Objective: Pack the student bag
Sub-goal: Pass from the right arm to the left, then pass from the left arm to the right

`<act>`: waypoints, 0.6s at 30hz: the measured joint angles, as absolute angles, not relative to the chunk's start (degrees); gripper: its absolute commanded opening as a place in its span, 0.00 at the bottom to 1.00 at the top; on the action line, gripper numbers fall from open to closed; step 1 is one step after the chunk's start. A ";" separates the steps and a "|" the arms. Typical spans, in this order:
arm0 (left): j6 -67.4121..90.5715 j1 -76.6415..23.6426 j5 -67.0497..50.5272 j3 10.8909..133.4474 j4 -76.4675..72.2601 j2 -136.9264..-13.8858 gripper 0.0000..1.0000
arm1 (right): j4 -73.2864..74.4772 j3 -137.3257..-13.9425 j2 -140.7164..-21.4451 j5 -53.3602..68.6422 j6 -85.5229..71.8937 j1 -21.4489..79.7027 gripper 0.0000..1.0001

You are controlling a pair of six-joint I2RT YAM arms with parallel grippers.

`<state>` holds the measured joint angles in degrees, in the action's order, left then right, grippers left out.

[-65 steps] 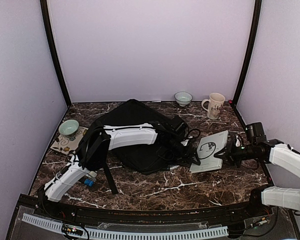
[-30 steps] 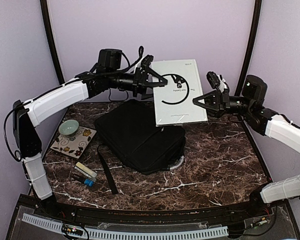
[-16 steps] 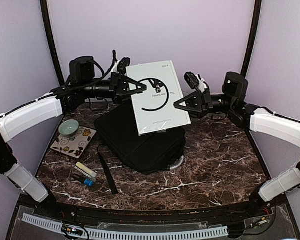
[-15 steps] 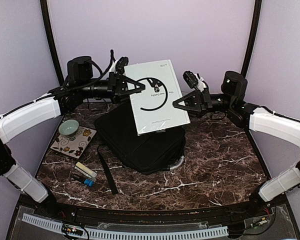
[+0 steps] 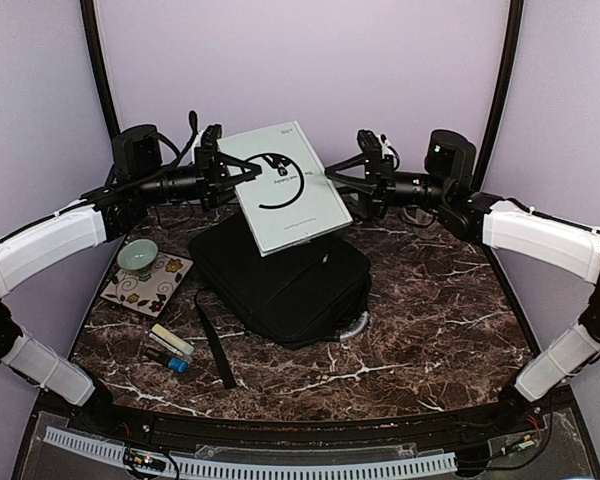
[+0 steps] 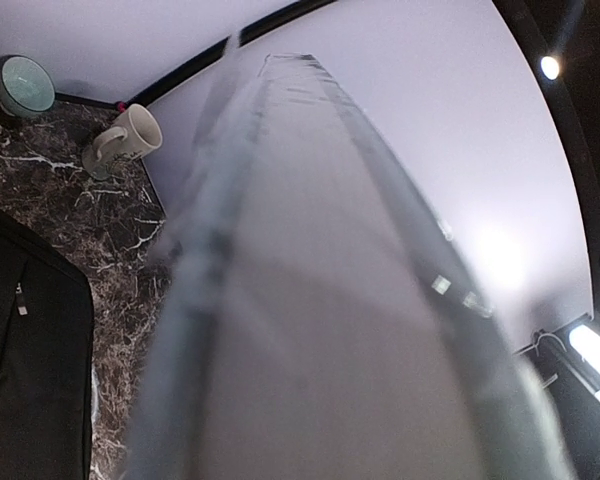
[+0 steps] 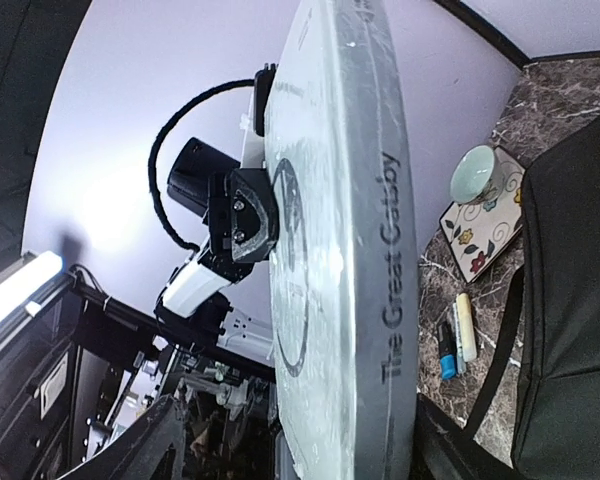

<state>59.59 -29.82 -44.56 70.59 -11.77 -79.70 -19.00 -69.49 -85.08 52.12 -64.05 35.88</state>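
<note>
Left gripper (image 5: 223,170): clamped on the left edge of the book (image 5: 285,190). The right wrist view shows one finger (image 7: 242,215) pressed flat on the front cover. This gripper alone carries the book.

Right gripper (image 5: 358,180): jaws spread wide at the book's right edge. In the right wrist view the spine stands between the fingers (image 7: 155,445); whether either finger touches it cannot be told.

Arm pose: both arms are raised and reach inward from the sides, forearms near level, grippers facing each other. The book hangs tilted in the air between them.

Bag (image 5: 280,275): lies flat on the table (image 5: 430,320), under the book and apart from it, one strap trailing toward the near edge.

Writing: the spine reads "The Great Gatsby" (image 7: 392,270). The pale cover carries a black curved graphic; its small print is not legible.
</note>
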 measured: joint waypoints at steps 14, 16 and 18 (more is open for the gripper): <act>68.97 -23.99 -42.09 68.71 -21.02 -79.68 0.00 | -24.69 -71.18 -88.90 38.65 -71.72 40.86 0.48; 69.25 -23.88 -41.85 68.71 -21.34 -79.68 0.00 | -26.13 -71.29 -89.62 37.45 -72.60 40.95 0.41; 69.45 -23.88 -41.45 68.71 -21.69 -79.68 0.00 | -27.31 -71.64 -90.45 36.53 -73.45 40.95 0.31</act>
